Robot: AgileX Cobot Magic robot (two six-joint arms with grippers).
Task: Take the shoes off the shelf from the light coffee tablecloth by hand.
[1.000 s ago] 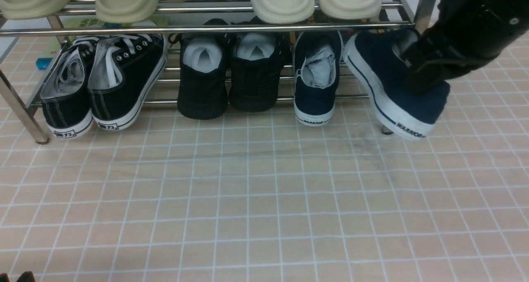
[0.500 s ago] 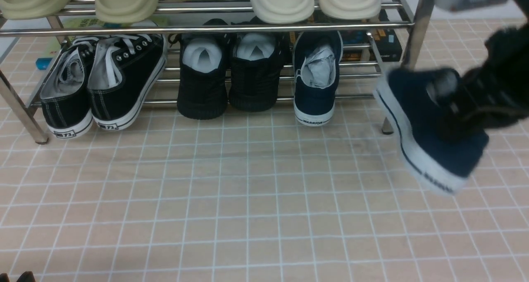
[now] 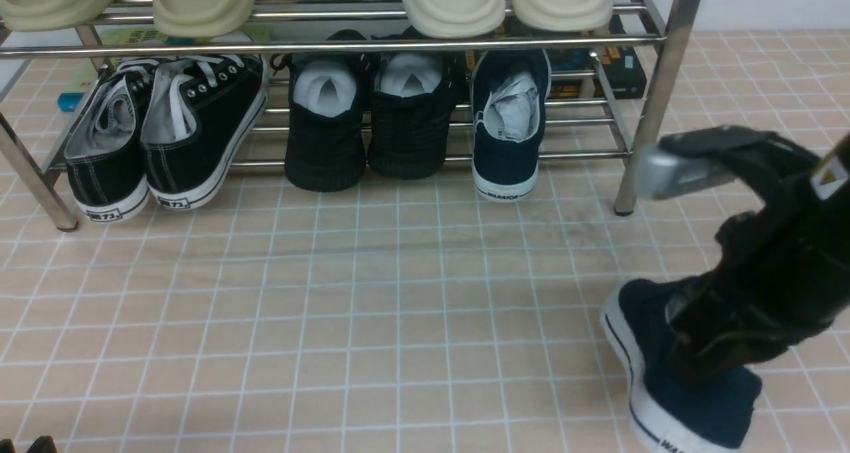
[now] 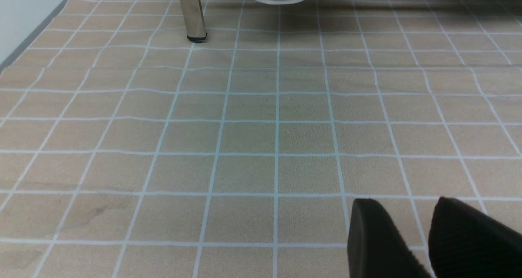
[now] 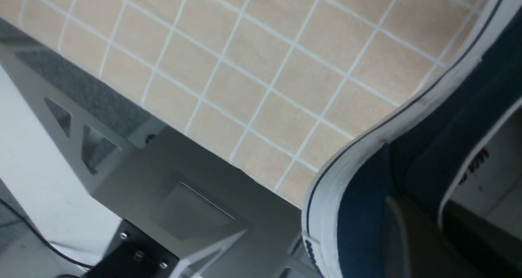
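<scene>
Since every position below is referenced to the shelf, I read the scene from its left end to its right.

Well in front of the left end, the left gripper hovers low over the tablecloth, fingers parted and holding nothing. On the lower tier stand the black lace-up sneakers, then the black high-tops, then the first navy shoe, its heel out over the front rail. In front of the right post and further right, the right gripper is clenched on the heel collar of the second navy shoe, one finger inside and one outside. I cannot tell whether that sole touches the cloth.

Hazards, as I judge them:
1. The grip takes soft canvas at one end only. A sharp move may swing the second navy shoe or pull it free.
2. The right wrist view shows the cloth's edge just beside the heel. A release here could tip the shoe off the table.
3. The first navy shoe sits under the upper rail, just beside the high-tops. A steep approach may strike the rail or drag the neighbour.

Appearance: dark navy canvas, a white rubber sole with a thin dark stripe, and "WARRIOR" on the sole's edge at the heel. Crumpled pale paper fills the first navy shoe.
</scene>
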